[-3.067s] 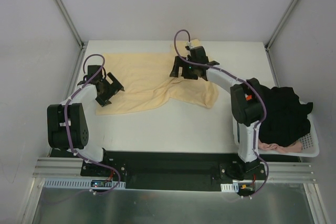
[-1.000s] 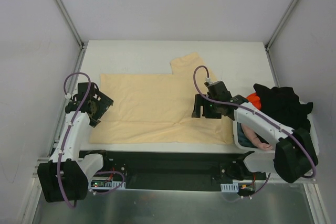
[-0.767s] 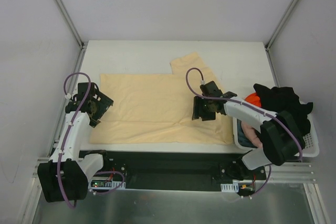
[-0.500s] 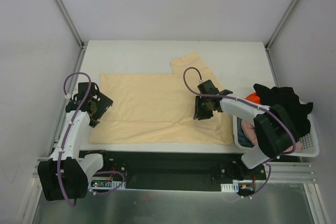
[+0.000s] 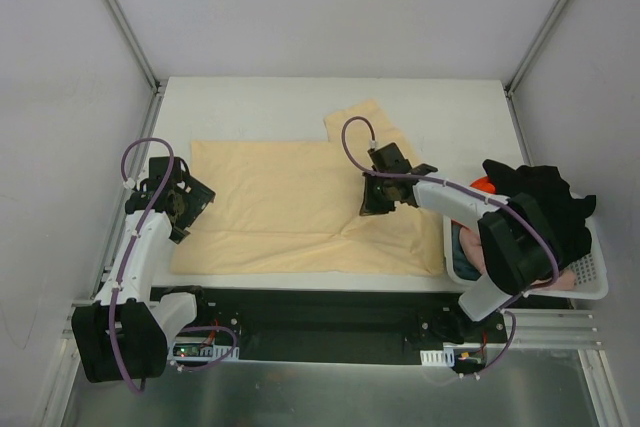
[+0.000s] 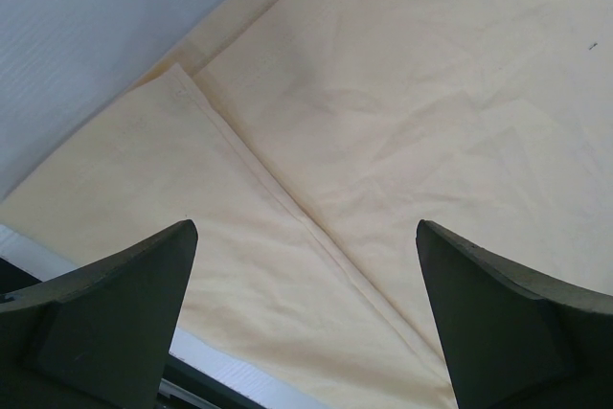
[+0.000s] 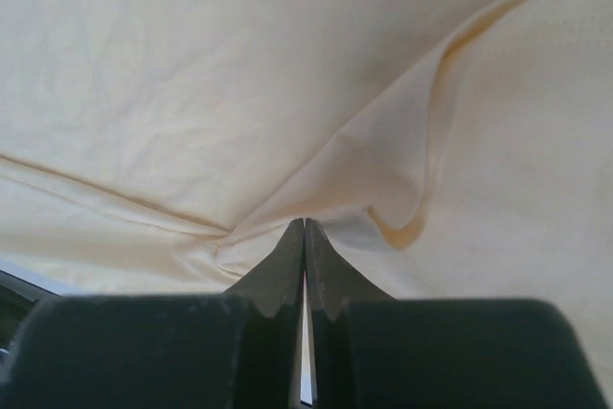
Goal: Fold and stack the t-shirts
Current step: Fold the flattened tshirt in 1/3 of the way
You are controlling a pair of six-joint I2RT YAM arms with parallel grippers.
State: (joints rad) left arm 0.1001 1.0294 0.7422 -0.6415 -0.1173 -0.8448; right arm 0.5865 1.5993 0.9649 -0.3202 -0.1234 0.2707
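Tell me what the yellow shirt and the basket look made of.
Yellow shirt: soft matte cloth, likely cotton knit; it creases and puckers, with a stitched hem. Basket: probably white plastic, smooth; rigid latticed rim.

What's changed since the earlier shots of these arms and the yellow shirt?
The peach-yellow t-shirt, crumpled earlier, now lies flat, drawn to the near edge. In the last second the right pincer slid leftward and shut on a fold of it. The left pincer stayed open at the shirt's left edge; the basket kept its place.
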